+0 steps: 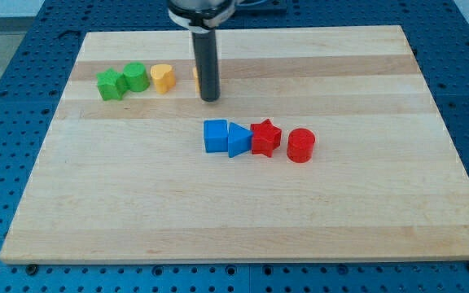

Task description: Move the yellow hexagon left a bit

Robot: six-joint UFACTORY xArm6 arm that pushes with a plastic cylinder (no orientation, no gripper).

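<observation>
Camera view: the only one there is, looking down across the board from its near edge.
Board (243, 220): a pale wooden table top on a blue perforated bench (6, 65); it carries every block.
Top-left row: a green star (110, 84) touching a green cylinder (136, 77), then a yellow heart (163, 78) just beside it towards the view's right.
Yellow hexagon (195, 77): mostly hidden behind the rod; only a thin yellow sliver shows at the rod's left edge, near the heart, so its shape cannot be made out from here.
Middle row: a blue cube (216, 136) touching a blue triangle (238, 140), which touches a red star (265, 137); a red cylinder (300, 146) stands just beside the star, apart from it.
Arm: it comes in from the view's top edge, and a dark straight rod (208, 61) hangs upright from it.
My tip (210, 99): down on the board, in front of the yellow sliver and just to its right, well above the blue cube in the view.
Fingers: the arm has none to spread or pinch; it ends in the plain rod.
Contact: whether the rod touches the yellow block, I cannot tell.
</observation>
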